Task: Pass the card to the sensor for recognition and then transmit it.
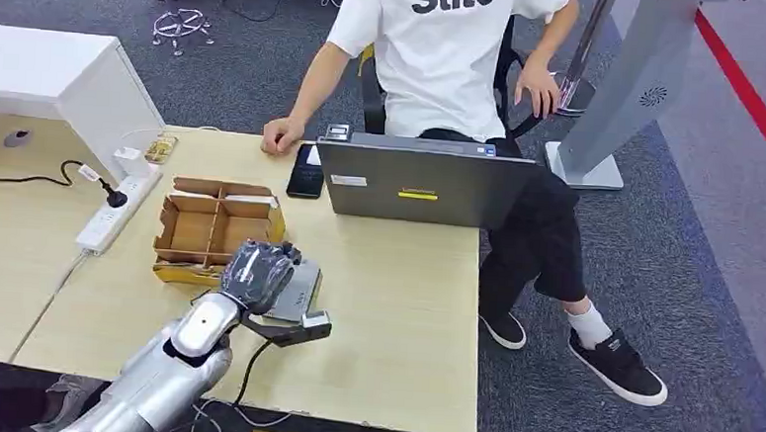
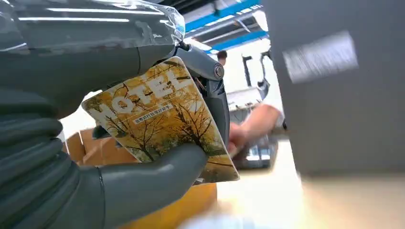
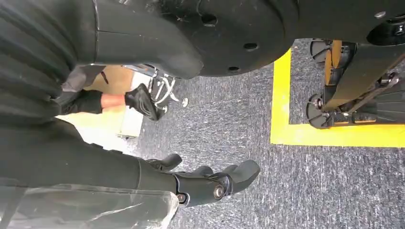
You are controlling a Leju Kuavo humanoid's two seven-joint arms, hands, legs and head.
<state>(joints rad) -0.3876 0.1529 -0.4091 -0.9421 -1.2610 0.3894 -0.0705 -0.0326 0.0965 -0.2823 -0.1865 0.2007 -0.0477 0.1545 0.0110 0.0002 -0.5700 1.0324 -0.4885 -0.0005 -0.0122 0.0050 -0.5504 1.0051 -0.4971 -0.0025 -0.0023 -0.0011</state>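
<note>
One yellow hotel card (image 2: 160, 119) pinched between left hand (image 1: 257, 274) thumb (image 2: 153, 176) and fingers, over the grey sensor (image 1: 291, 295). Shallow grip, could slip or tilt and miss the read. Right hand (image 3: 210, 183) hanging, fingers loosely apart, holding nothing.

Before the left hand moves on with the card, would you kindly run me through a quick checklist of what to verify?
1. Card held: ok. The left hand pinches the yellow hotel card between thumb and fingers.
2. Card over sensor: ok, roughly. The hand hovers above the grey card reader.
3. Card touching the reader: cannot tell.
4. Recognition confirmed: cannot tell; no indicator is visible.
5. Receiver ready: not ok. The person's hand rests on the table beside the laptop, not extended.
6. Right hand clear: ok; hangs above the carpet, holding nothing.
</note>
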